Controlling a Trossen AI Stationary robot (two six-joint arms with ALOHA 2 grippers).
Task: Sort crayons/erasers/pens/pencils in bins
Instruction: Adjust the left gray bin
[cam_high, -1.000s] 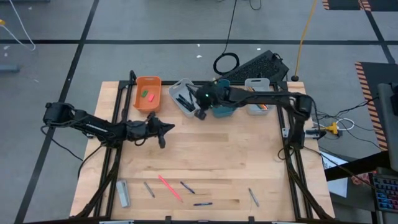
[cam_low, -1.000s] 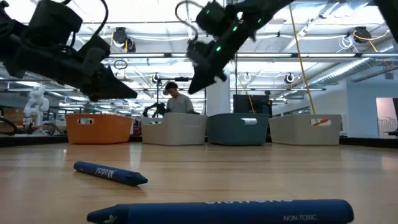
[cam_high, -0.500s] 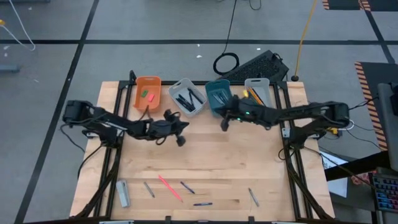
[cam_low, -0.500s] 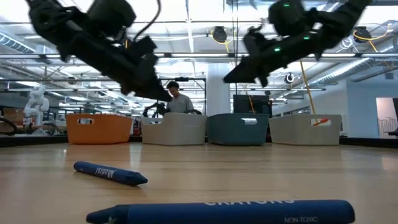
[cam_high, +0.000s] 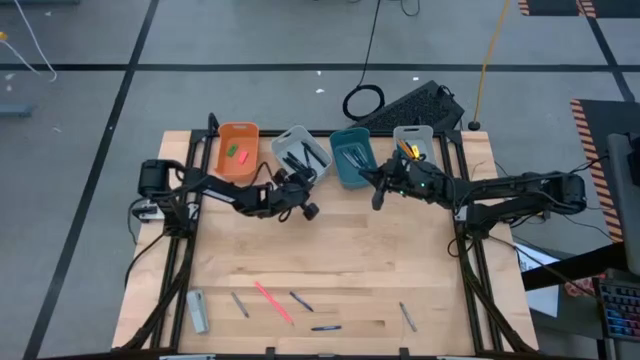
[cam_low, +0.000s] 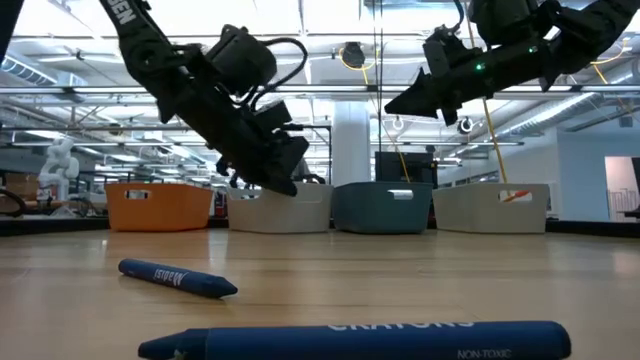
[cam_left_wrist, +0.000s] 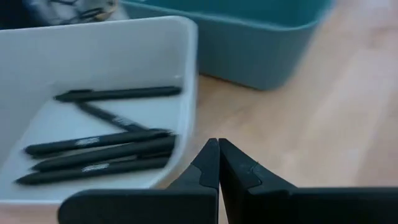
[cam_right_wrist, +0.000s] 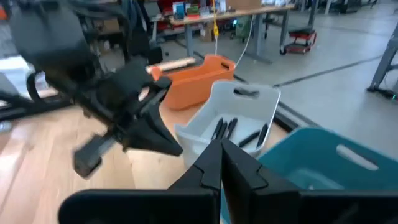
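Four bins line the table's far edge: orange (cam_high: 238, 150), pale grey-white (cam_high: 302, 155), teal (cam_high: 352, 157) and a second grey-white one (cam_high: 413, 143). A green eraser (cam_high: 232, 151) and a pink-red eraser (cam_high: 242, 157) lie in the orange bin. Black pens (cam_left_wrist: 99, 152) lie in the first grey-white bin (cam_left_wrist: 93, 68). My left gripper (cam_high: 310, 210) is shut and empty, above the table just near of that bin's corner. My right gripper (cam_high: 376, 200) is shut and empty, just near of the teal bin. Crayons (cam_high: 272, 300) and pencils (cam_high: 240, 303) lie by the near edge.
By the near edge lie a grey block (cam_high: 198, 310), two blue crayons (cam_high: 301, 300) (cam_high: 325, 327) and a pencil (cam_high: 408, 316). An orange stick (cam_high: 406, 150) lies in the right grey-white bin. A black panel and cables lie on the floor beyond the table.
My left gripper has travelled toward the table's right and far edges, reaching the first grey-white bin. My right gripper has left the spot near that bin and gone toward the table's right edge, to the near side of the teal bin.
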